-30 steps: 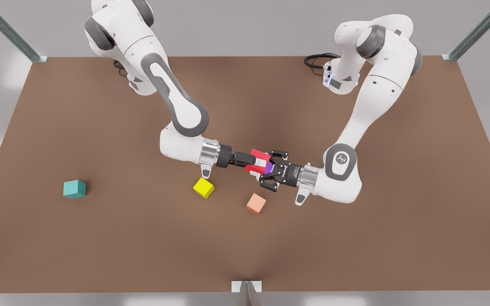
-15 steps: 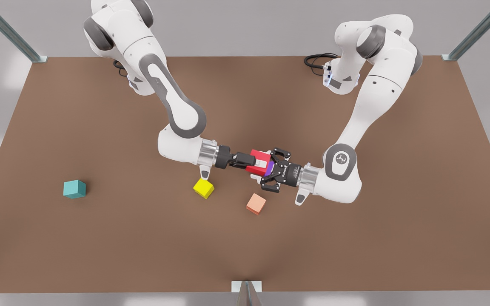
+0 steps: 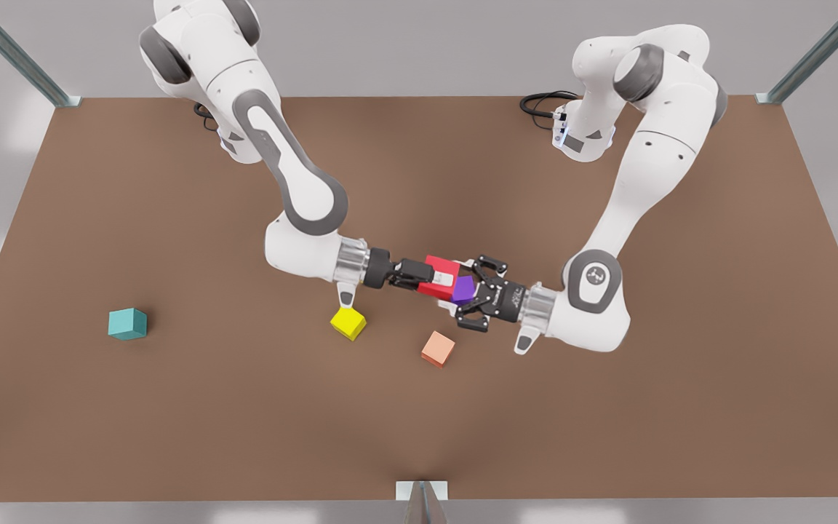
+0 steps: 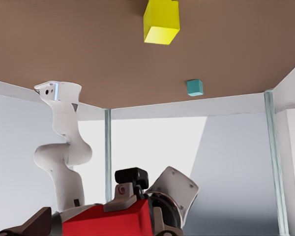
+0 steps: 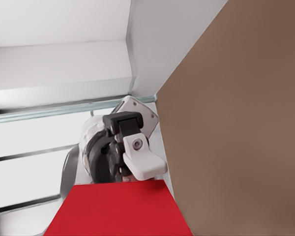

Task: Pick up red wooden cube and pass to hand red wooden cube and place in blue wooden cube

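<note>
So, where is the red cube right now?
Mid-table in the front view, the red cube sits in the right gripper, with the purple cube and open left gripper on that view's right.

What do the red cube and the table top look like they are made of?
Red wooden cube, shut in the right gripper and facing the open left gripper: flat, uniform matte red with no grain showing. It could be painted wood or plastic; I cannot tell which. Table: matte brown sheet, faintly mottled, no grain or seams; possibly board or laminate.
</note>
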### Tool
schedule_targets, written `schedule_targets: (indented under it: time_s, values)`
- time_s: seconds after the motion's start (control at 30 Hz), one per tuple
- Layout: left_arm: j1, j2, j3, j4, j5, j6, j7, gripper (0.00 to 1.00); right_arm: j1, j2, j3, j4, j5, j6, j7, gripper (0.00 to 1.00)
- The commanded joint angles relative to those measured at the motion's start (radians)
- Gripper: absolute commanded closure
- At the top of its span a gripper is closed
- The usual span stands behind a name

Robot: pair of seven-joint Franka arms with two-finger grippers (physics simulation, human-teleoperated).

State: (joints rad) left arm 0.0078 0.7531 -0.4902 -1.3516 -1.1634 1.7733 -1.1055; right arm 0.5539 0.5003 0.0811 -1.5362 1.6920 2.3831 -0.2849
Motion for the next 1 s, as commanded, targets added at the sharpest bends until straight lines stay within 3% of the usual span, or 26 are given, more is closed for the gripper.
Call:
schedule_targets:
  time_s: [0.0, 0.17, 0.3, 0.4, 0.43, 0.5, 0.53, 0.57, 0.6, 0.77, 0.97]
  values:
    - [0.005, -0.001, -0.001, 0.000, 0.008, -0.025, 0.003, 0.00, -0.003, -0.008, 0.000, -0.002, -0.025, -0.015, 0.053, 0.43]
    - [0.052, -0.001, -0.001, 0.000, 0.044, -0.100, 0.001, 0.00, -0.019, -0.023, -0.001, -0.021, -0.031, -0.038, 0.053, 0.43]
    - [0.141, -0.006, -0.001, 0.015, 0.219, -0.251, -0.004, 0.00, -0.064, -0.023, -0.003, -0.027, -0.077, -0.097, 0.061, 0.43]
    - [0.129, -0.015, -0.031, 0.318, 0.991, -0.474, 0.033, 0.00, -0.146, -0.023, -0.007, -0.025, -0.291, -0.243, 0.130, 0.43]
    - [0.129, -0.027, -0.056, 0.354, 1.164, -0.497, 0.183, 0.00, -0.176, -0.023, -0.011, -0.024, -0.354, -0.306, 0.162, 0.43]
    - [0.133, -0.109, -0.065, 0.362, 1.508, -0.554, 0.891, 0.00, -0.252, -0.032, -0.012, 0.001, -0.622, -0.468, 0.323, 0.43]
    - [0.127, -0.164, -0.051, 0.349, 1.510, -0.546, 0.987, 0.00, -0.281, -0.035, -0.012, 0.017, -0.739, -0.542, 0.395, 0.43]
    - [-0.046, -0.437, 0.260, -0.018, 1.420, -0.321, 1.038, 0.00, -0.318, -0.032, -0.012, 0.071, -0.943, -0.654, 0.486, 0.43]
    - [-0.066, -0.537, 0.389, -0.115, 1.217, -0.305, 1.043, 0.00, -0.336, -0.034, -0.014, 0.084, -1.055, -0.693, 0.512, 0.43]
    - [-0.088, -0.460, 0.392, -0.038, 1.217, -0.474, 0.957, 0.00, -0.371, -0.046, -0.110, 0.119, -1.394, -0.768, 0.513, 0.44]
    - [-0.109, -0.446, 0.341, -0.037, 1.217, -0.459, 0.963, 0.00, -0.379, -0.029, -0.265, 0.116, -1.585, -0.789, 0.517, 0.44]
